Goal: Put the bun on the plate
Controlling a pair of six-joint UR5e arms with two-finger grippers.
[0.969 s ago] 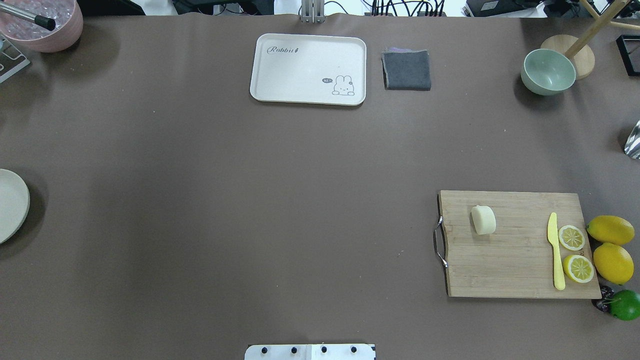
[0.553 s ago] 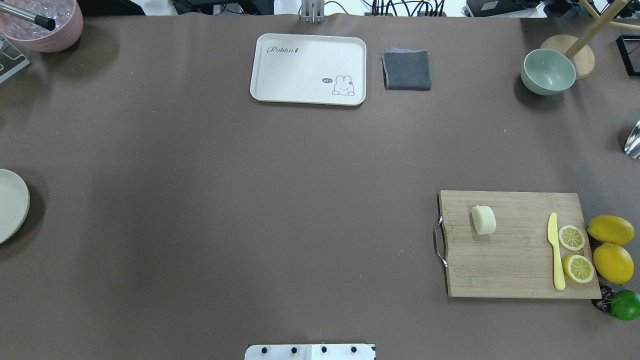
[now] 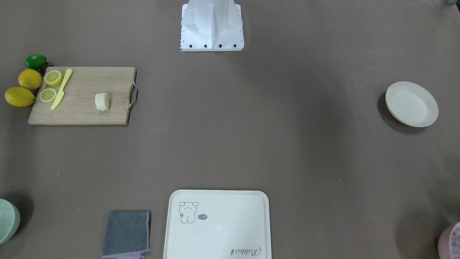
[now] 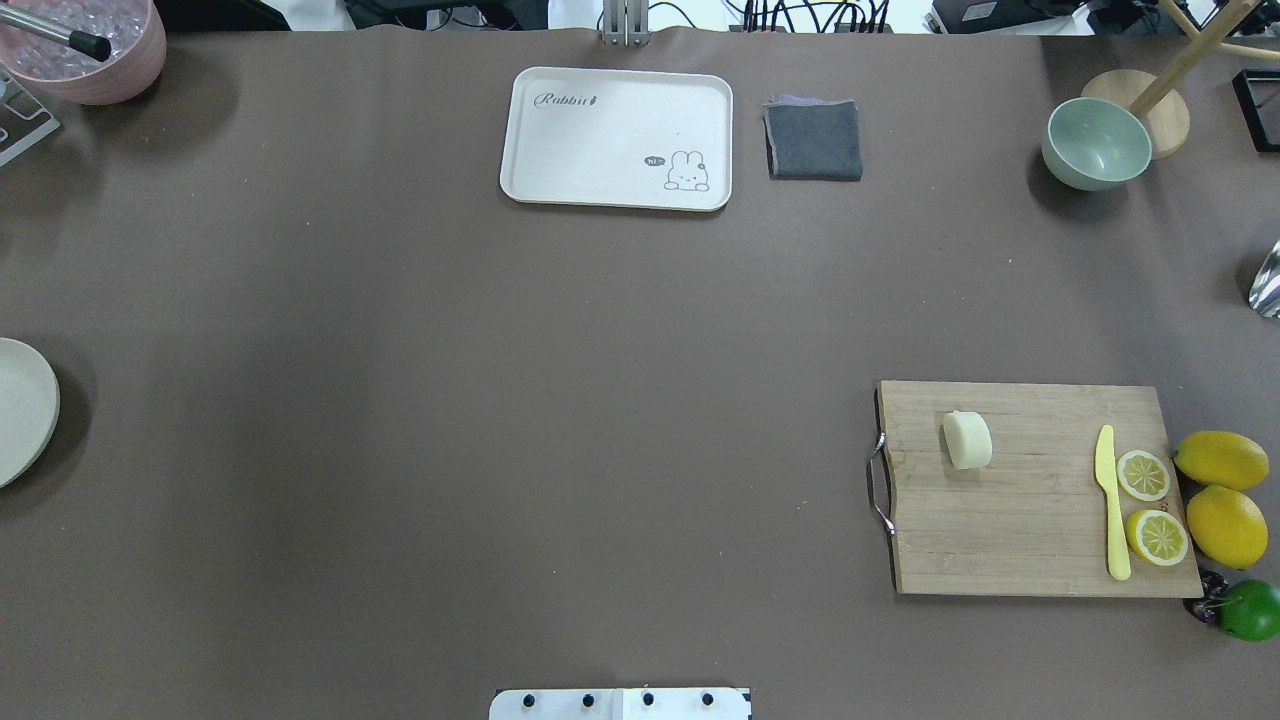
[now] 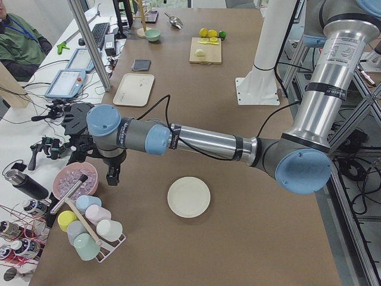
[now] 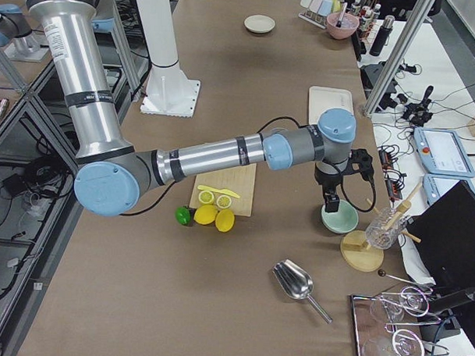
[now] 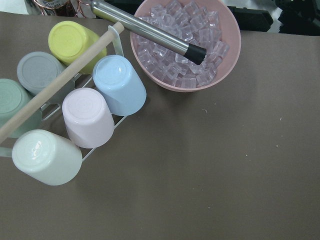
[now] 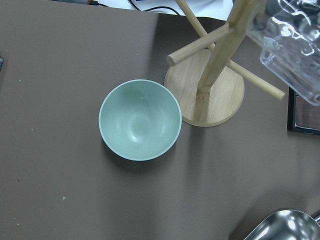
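My left gripper (image 5: 112, 177) hangs beside the pink bowl of ice cubes (image 7: 234, 45) and my right gripper (image 6: 331, 203) over the pale green bowl (image 8: 140, 120), both wide open and empty, while the bun (image 4: 967, 440) lies on the wooden cutting board (image 4: 1030, 520), well apart from the plate (image 3: 411, 104).

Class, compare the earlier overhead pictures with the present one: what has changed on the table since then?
Nothing visibly changed. The bun stays on the cutting board, and the plate stays empty at the overhead view's left edge.
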